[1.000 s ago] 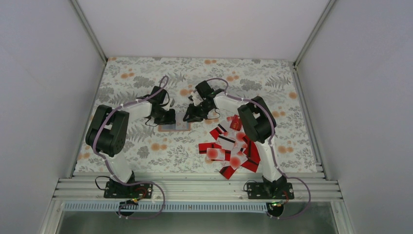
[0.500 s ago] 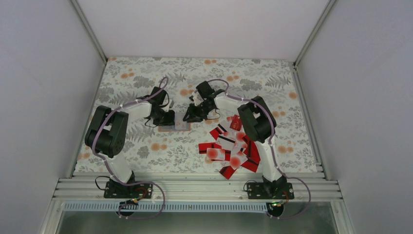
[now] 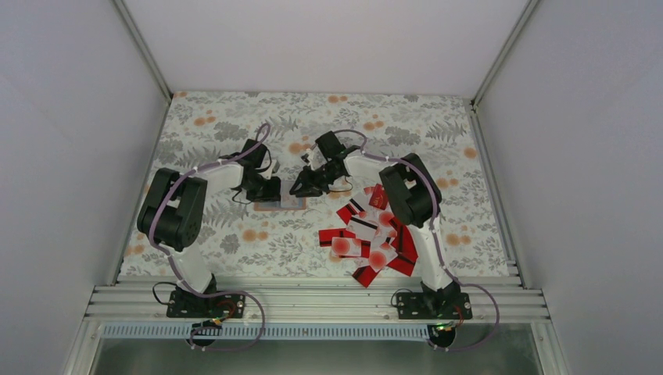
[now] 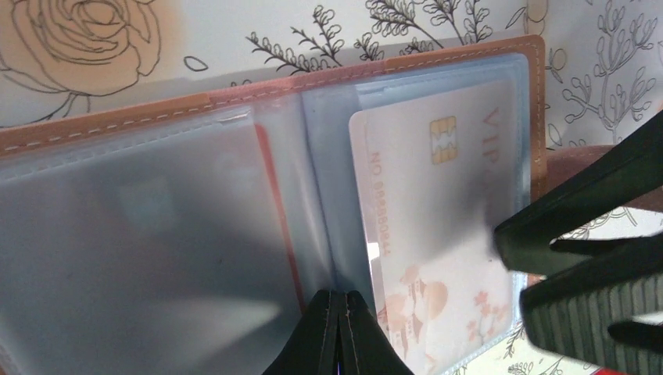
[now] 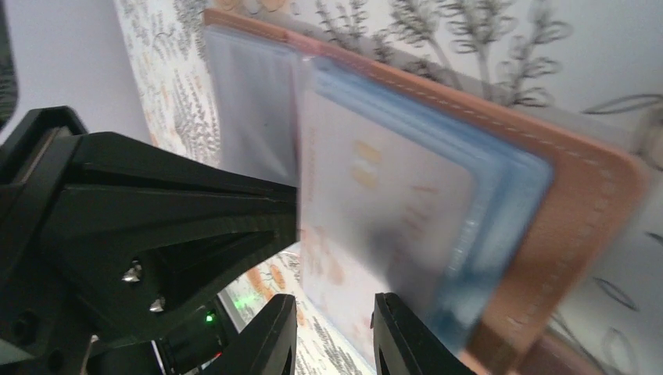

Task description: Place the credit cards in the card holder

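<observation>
The card holder [image 3: 280, 203] lies open near the middle of the table [image 3: 227, 242], with both my hands at it. My left gripper [image 4: 338, 301] is closed, tips together at the fold. Whether a clear sleeve is nipped between them I cannot tell. My right gripper [image 5: 335, 306] has its jaws a little apart over the white card [image 4: 438, 211], which sits partly in the right-hand sleeve. The loose credit cards [image 3: 371, 238] are heaped toward the near right edge — my right arm covers some. From above, my hands hide most of the holder; my right wrist's view is blurred.
</observation>
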`<state>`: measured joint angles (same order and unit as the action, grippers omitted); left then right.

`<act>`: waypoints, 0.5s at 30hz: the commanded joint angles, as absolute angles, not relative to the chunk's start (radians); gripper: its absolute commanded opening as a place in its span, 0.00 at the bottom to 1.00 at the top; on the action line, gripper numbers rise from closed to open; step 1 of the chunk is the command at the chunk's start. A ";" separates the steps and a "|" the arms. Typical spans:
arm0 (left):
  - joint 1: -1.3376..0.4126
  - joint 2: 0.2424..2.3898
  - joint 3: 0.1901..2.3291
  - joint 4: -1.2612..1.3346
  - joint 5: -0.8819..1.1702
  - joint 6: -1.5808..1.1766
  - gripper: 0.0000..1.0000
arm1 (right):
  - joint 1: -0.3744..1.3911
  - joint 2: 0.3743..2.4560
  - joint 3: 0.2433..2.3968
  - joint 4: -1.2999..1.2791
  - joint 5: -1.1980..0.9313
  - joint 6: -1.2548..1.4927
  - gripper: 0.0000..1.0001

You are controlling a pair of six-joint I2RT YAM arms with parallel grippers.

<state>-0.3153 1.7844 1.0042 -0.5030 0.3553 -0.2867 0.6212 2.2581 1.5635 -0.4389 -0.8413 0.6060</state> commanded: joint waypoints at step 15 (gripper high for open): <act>-0.320 1.724 1.073 -0.617 0.283 -0.281 0.03 | 0.633 2.195 1.583 -0.549 -0.748 0.533 0.27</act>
<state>-0.3172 1.7844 1.0275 -0.5365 0.3416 -0.2882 0.6300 2.2471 1.5639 -0.4755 -0.8192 0.5705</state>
